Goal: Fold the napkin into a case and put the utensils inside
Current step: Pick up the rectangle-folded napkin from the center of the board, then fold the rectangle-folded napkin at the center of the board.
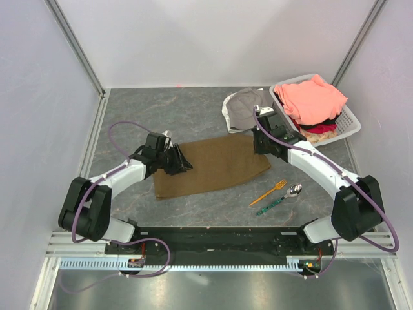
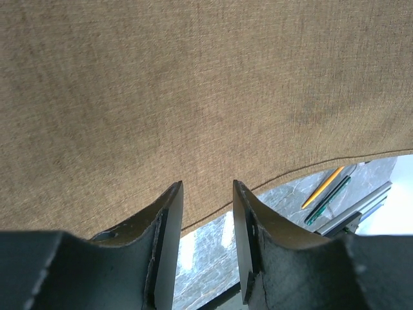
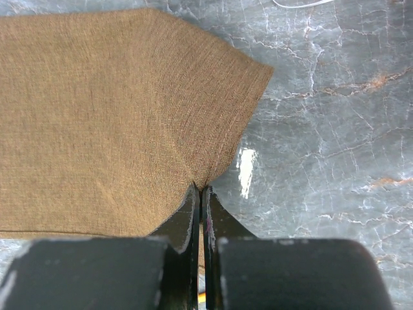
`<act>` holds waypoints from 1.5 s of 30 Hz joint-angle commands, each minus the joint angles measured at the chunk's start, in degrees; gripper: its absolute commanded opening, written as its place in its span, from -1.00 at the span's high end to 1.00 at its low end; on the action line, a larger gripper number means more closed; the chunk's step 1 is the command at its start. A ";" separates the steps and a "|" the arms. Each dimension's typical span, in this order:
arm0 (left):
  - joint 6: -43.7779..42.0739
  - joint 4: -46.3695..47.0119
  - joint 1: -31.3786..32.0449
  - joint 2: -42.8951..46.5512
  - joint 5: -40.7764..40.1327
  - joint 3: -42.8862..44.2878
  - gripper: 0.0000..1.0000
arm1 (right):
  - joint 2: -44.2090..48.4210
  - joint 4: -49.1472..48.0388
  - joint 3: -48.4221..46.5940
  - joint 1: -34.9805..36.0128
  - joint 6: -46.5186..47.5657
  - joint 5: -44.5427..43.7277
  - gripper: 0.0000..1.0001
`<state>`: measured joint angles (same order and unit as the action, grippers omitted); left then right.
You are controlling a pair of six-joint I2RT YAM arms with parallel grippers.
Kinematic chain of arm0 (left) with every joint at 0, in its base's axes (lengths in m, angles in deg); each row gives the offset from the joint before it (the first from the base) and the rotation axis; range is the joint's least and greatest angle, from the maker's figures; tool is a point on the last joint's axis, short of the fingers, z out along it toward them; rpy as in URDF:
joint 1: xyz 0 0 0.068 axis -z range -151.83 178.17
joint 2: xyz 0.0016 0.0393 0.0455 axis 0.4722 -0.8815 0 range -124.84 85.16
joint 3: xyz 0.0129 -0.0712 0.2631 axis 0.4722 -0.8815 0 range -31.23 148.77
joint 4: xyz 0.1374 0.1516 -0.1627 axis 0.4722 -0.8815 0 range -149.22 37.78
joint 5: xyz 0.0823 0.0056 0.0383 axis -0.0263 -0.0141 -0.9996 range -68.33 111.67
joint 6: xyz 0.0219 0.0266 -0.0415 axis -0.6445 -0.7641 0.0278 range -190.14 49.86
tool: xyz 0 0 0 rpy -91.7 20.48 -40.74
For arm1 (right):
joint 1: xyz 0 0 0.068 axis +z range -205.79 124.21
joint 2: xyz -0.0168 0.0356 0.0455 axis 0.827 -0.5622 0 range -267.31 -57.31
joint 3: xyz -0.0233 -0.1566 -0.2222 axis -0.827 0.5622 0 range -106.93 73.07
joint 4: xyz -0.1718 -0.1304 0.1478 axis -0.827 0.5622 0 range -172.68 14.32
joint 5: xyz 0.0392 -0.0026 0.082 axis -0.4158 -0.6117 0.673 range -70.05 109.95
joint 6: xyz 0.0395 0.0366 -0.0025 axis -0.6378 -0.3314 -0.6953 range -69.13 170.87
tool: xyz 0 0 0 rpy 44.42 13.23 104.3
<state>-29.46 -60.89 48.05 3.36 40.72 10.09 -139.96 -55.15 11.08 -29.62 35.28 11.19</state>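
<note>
The brown napkin [image 1: 213, 166] lies in the middle of the table as a wide folded strip, its right end held up. My right gripper [image 3: 201, 188] is shut on a pinch of the napkin [image 3: 110, 116] at its far right edge, near a corner. Over the strip's left end my left gripper [image 2: 208, 194] stands open. The napkin [image 2: 193, 97] fills that view, and only its hem and bare table show between the fingers. The orange fork [image 1: 269, 192] and the green patterned utensil [image 1: 281, 200] lie side by side right of the napkin, also seen as the fork [image 2: 322, 187] and the green utensil [image 2: 329, 199].
A grey bucket hat [image 1: 242, 110] lies at the back, close to my right gripper. A white basket [image 1: 348, 119] with salmon-pink clothes [image 1: 313, 97] stands at the back right. Walls close in the table on three sides.
</note>
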 commanded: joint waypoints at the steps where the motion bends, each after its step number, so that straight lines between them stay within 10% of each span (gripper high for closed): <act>1: 1.06 1.55 -2.47 4.98 0.64 -3.08 0.14 | 1.18 0.77 -2.77 2.38 1.36 -1.70 1.00; 19: 4.92 -6.10 -5.47 22.47 -10.08 -16.18 0.38 | -9.10 -0.28 -13.41 19.61 -4.00 -2.85 1.00; 45: 6.25 -7.77 -5.38 22.82 -11.49 -18.82 0.49 | -24.48 -3.62 -27.21 30.43 -10.68 0.84 1.00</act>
<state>-24.91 -68.47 42.87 24.91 30.73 -8.97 -162.93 -56.59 -12.44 -0.40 26.58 10.84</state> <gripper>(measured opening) 0.260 0.011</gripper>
